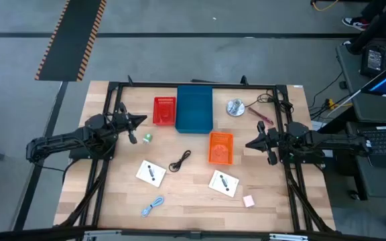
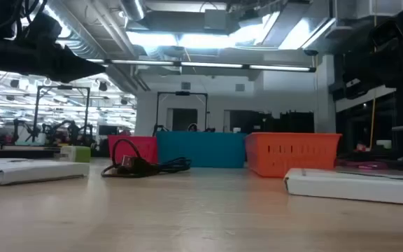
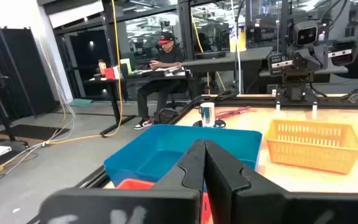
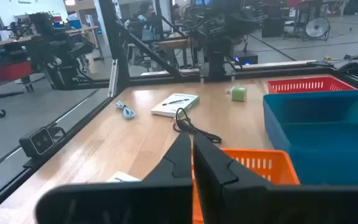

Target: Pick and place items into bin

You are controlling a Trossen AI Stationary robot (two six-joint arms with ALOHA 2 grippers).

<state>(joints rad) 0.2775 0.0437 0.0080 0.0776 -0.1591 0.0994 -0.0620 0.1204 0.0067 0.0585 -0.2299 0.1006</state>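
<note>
Your left gripper (image 1: pixel 141 121) hovers shut and empty by the red basket (image 1: pixel 165 110); your right gripper (image 1: pixel 249 144), also shut and empty, sits beside the orange basket (image 1: pixel 221 148); the cards (image 1: pixel 151 173), black cable (image 1: pixel 179 161), blue cable (image 1: pixel 152 205) and pink block (image 1: pixel 248 201) lie on the wooden table (image 1: pixel 193 201); a person sits at a desk beyond.

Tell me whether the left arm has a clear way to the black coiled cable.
Probably yes. The left gripper, jaws shut, waits at the table's left side. Only bare wood lies between it and the black coiled cable; the green piece sits just off that line.
</note>
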